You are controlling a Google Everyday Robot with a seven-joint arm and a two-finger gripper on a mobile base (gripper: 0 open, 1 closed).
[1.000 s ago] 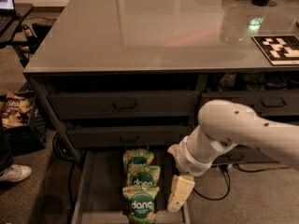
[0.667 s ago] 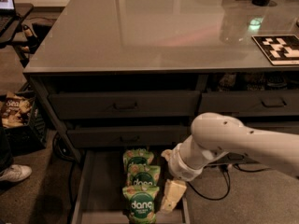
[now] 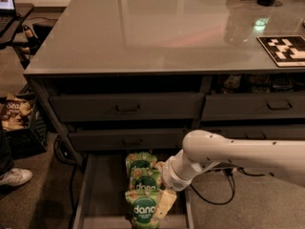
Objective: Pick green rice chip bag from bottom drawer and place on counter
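Nearest, at the open end of the bottom drawer [image 3: 102, 197]: the green rice chip bag [image 3: 142, 213] stands upright on the drawer floor, its "dang" circle showing.
Gripper [image 3: 164, 204]: low at that bag's right edge and overlapping it in view; it is wide open, not holding the bag.
Arm [image 3: 238, 154]: white, reaching in from the right, its wrist bent down over the drawer's right side.
Behind the first bag: a middle green bag [image 3: 144, 180] and a rear green bag [image 3: 140, 161], in one row toward the cabinet, edges overlapping.
Floor at left: a white shoe [image 3: 14, 176]; farther back, a brown bag [image 3: 14, 113] in a dark crate.
Cabinet front: handled drawers [image 3: 126, 106] stacked above the open one.
Counter [image 3: 157, 27]: a glossy grey top reflecting light, with a black-and-white marker tile [image 3: 283, 49] near its right edge.
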